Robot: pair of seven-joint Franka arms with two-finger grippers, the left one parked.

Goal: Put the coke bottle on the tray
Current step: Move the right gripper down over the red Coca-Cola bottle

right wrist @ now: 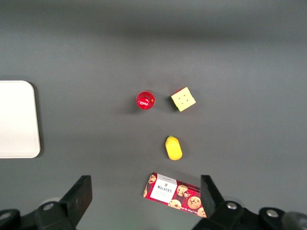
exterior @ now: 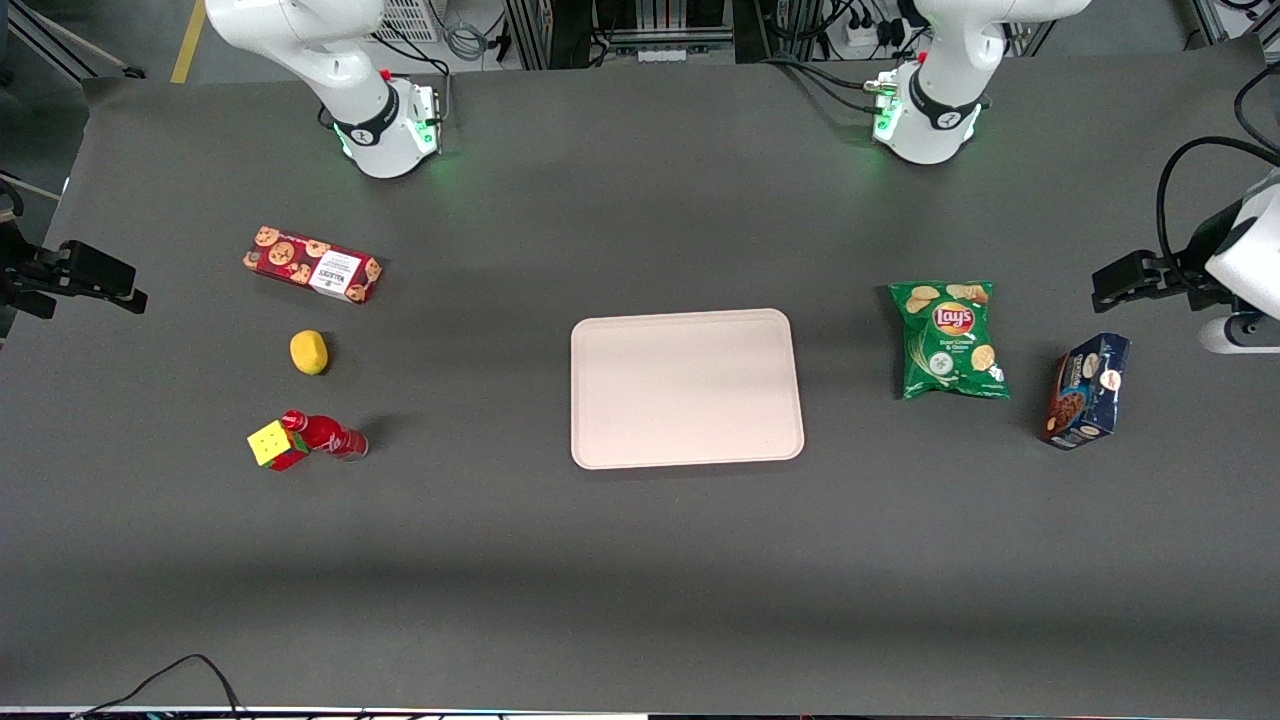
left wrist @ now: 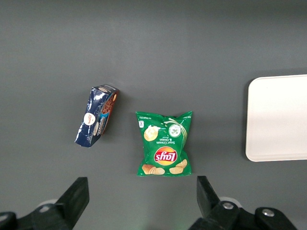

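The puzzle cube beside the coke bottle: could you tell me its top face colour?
Yellow, on the puzzle cube; right wrist view.

Red coke bottle [exterior: 325,435] stands upright, well apart from pale tray [exterior: 686,388].

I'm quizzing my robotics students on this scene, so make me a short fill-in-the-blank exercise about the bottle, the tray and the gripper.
1. The coke bottle stands upright beside the puzzle ____.
2. The tray holds ____ objects.
3. The gripper has its fingers ____, high above the table.
4. The yellow lemon lies between the bottle and the ____ box.

Missing words: cube; no; open; cookie
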